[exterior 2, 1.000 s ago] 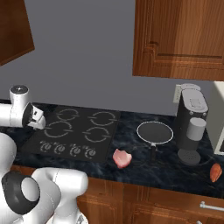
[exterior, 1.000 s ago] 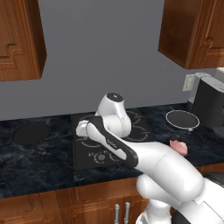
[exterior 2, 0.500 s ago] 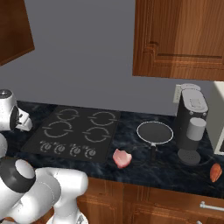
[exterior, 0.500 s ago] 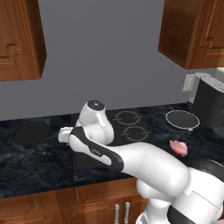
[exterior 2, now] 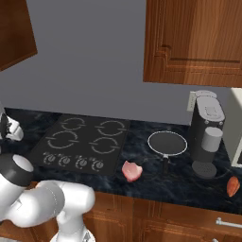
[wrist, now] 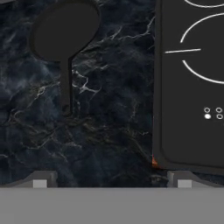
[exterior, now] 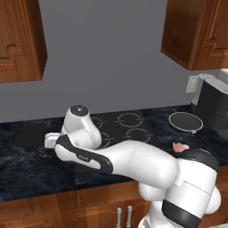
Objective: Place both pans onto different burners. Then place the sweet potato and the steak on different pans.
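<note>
The gripper (wrist: 112, 179) is held wide open and empty above the dark counter (wrist: 109, 127). The black pan (wrist: 64, 31) lies on the counter left of the cooktop (wrist: 188, 87), apart from it. Its thin handle (wrist: 65, 85) forms the long axis, pointing back toward the gripper. A centred descent onto the handle, jaws astride it, is judged advisable.

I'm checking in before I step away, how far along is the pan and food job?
Nothing looks done: the black pan lies on the counter left of the cooktop, and the silver-rimmed pan sits right of it. In hand: the open gripper hangs over the counter near the black pan's handle. Left: both pans, then steak and sweet potato.
</note>
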You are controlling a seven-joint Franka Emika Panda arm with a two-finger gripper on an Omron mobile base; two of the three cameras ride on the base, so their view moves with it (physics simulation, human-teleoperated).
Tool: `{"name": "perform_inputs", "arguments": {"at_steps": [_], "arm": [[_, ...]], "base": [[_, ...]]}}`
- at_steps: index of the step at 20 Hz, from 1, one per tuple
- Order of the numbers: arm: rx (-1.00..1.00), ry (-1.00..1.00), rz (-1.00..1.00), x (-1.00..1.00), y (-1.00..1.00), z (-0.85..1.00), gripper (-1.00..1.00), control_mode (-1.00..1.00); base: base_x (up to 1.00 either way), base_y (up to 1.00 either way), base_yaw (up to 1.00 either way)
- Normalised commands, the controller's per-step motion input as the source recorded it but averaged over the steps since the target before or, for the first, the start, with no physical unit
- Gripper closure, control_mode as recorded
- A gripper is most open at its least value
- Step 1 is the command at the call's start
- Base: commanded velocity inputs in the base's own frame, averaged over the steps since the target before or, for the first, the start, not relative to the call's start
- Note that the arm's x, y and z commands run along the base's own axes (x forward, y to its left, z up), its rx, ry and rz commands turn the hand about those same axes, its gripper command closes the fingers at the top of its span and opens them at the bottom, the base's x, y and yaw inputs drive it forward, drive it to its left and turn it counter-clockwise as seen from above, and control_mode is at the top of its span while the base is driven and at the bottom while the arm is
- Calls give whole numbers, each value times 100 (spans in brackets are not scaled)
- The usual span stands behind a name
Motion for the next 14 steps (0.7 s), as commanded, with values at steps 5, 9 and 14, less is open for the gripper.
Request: {"name": "perform_inputs", "arguments": {"at_steps": [5, 9, 14], "arm": [[-6, 0, 0, 16, 40, -4, -100, -100], [-11, 0, 0, 19, 45, -15, -100, -100], [-9, 0, 0, 23, 43, -19, -100, -100]], "base": [[0, 0, 0], [0, 0, 0], [0, 0, 0]]}}
